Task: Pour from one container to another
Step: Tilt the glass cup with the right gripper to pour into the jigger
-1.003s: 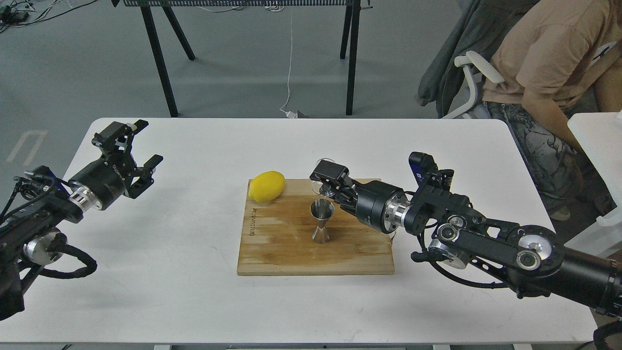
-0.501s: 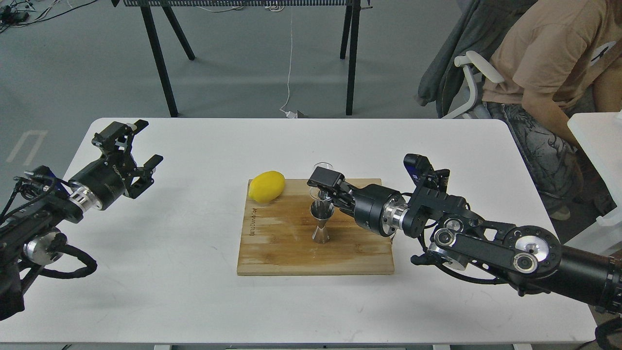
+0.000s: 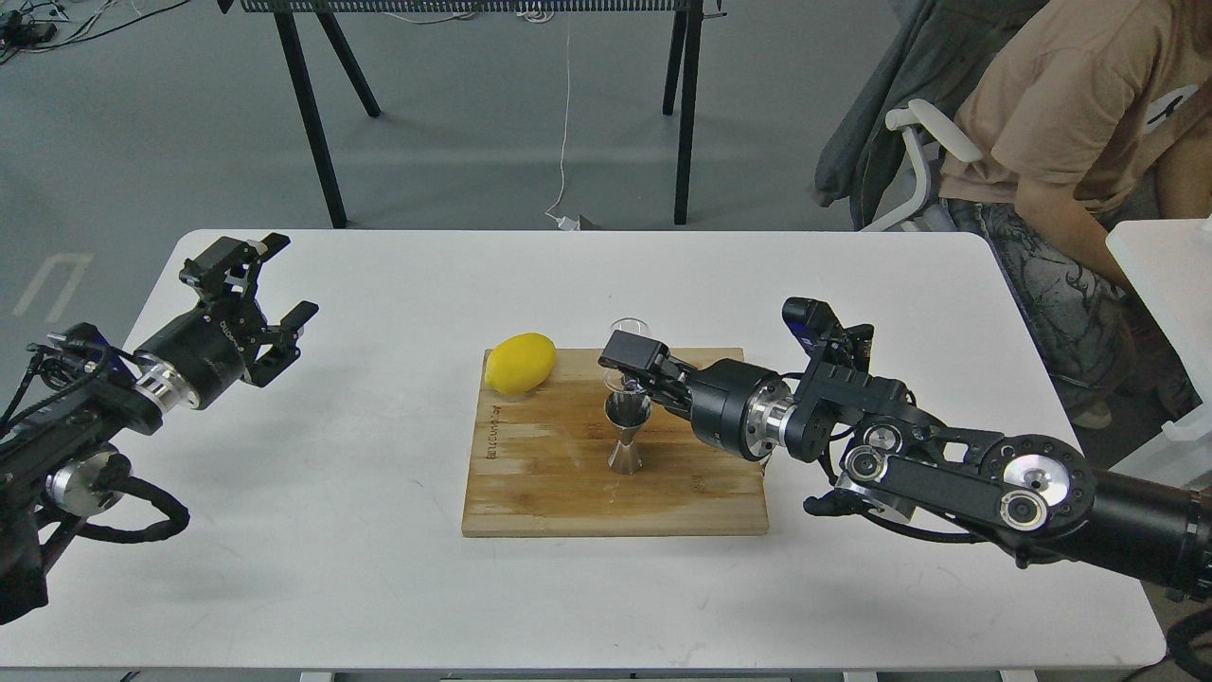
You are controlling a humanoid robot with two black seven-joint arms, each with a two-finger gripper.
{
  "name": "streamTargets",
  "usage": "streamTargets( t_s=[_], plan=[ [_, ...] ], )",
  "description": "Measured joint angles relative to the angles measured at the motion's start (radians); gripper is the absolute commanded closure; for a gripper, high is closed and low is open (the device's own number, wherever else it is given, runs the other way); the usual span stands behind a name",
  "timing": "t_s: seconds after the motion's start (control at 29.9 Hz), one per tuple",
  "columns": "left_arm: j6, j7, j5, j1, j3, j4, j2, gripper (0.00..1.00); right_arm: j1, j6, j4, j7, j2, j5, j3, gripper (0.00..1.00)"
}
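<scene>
Right hand (image 3: 629,365) sits over the back-centre of the wooden board (image 3: 568,483), fingers clamped on the small clear glass cup (image 3: 625,329). Cup's rim shows just behind the hand's black tip; the rest of it is mostly hidden, so tilt can't be read for sure. Cup hangs directly behind and slightly above the steel jigger (image 3: 626,431), very near its open top, though contact can't be told.

Jigger stands upright approx mid-board, a bit right of centre, w/ bare wood on its left, front and right. Lemon (image 3: 520,363) lies at the board's back-left corner, overhanging the rear edge a little, well apart from jigger and cup.

Right arm comes in from the right, crossing the board's right edge; its elbow links are held well above the table (image 3: 379,587) near the front-right.

Left hand (image 3: 260,294) hovers over the table's left side near the back-left corner, fingers spread wide, holding nothing, well apart from the board.

Board sits roughly mid-table; wide bare white surface on its left, in front, and behind up to the far edge. Right side is tighter, taken up by the arm. Person in a chair (image 3: 923,133) sits beyond the table's back-right corner.
</scene>
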Motion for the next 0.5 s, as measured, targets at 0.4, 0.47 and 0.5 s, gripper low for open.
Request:
streamTargets(
  t_s=[0.4,0.47,0.5],
  plan=[
    [0.0,0.0,0.0,0.0,0.0,0.0,0.0,0.05,0.021,0.0,0.002,0.0,-0.014,-0.002,-0.011,0.61],
    [0.0,0.0,0.0,0.0,0.0,0.001,0.0,0.05,0.028,0.0,0.002,0.0,-0.014,-0.002,-0.015,0.61],
    [0.0,0.0,0.0,0.0,0.0,0.001,0.0,0.05,0.032,0.0,0.002,0.0,-0.015,-0.002,-0.017,0.61]
  ],
)
